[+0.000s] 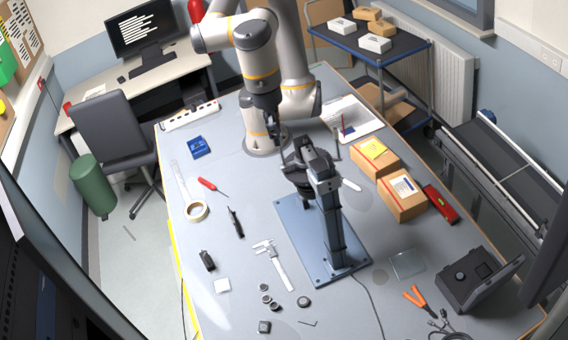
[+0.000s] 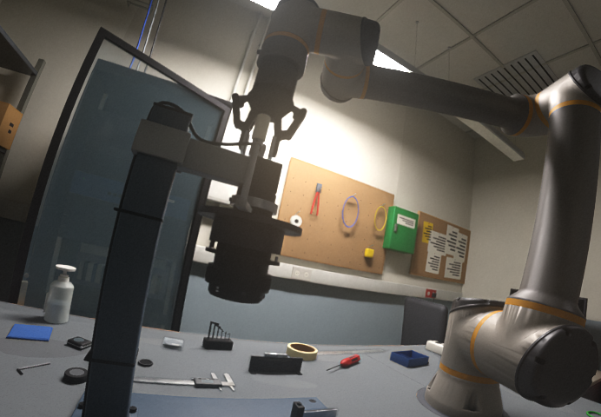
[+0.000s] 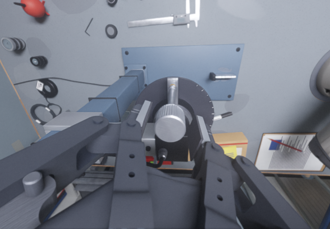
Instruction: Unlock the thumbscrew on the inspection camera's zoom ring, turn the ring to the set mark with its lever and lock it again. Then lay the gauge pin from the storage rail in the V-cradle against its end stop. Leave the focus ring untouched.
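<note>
My gripper hangs above the inspection camera on its blue column. The knurled silver thumbscrew stands on a long stem between my fingers. Below it lies the dark zoom ring with white scale marks along its rim. A silver lever sticks out of the ring's side. The V-cradle lies on the blue base plate. The gripper is open and holds nothing.
Behind the camera stands my arm's base, with a clipboard and two cardboard boxes to the right. A caliper, tape roll, screwdriver and small discs lie on the table's left and front.
</note>
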Robot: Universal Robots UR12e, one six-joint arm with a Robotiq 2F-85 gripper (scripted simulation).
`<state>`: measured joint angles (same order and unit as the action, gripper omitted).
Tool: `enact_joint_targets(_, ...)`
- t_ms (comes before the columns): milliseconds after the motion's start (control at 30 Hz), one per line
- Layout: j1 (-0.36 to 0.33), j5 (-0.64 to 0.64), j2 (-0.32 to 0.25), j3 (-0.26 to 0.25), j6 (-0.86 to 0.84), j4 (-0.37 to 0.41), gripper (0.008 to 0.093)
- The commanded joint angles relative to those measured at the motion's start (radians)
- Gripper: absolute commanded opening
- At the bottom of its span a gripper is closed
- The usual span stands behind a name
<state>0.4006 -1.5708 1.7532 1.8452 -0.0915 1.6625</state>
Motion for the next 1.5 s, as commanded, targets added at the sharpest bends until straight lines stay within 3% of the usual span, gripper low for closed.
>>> enact_joint_targets(0,0.0,0.0,0.0,-0.002,0.0,-0.001,0.048)
enact_joint_targets(767,0.0,0.0,0.004,-0.096,0.0,-0.099,0.048)
enact_joint_targets(967,0.0,0.0,0.004,-0.101,0.0,-0.104,0.048)
enact_joint_targets(1167,0.0,0.0,0.004,-0.102,0.0,-0.104,0.038)
enact_joint_targets(1467,0.0,0.0,0.004,-0.103,0.0,-0.106,0.038)
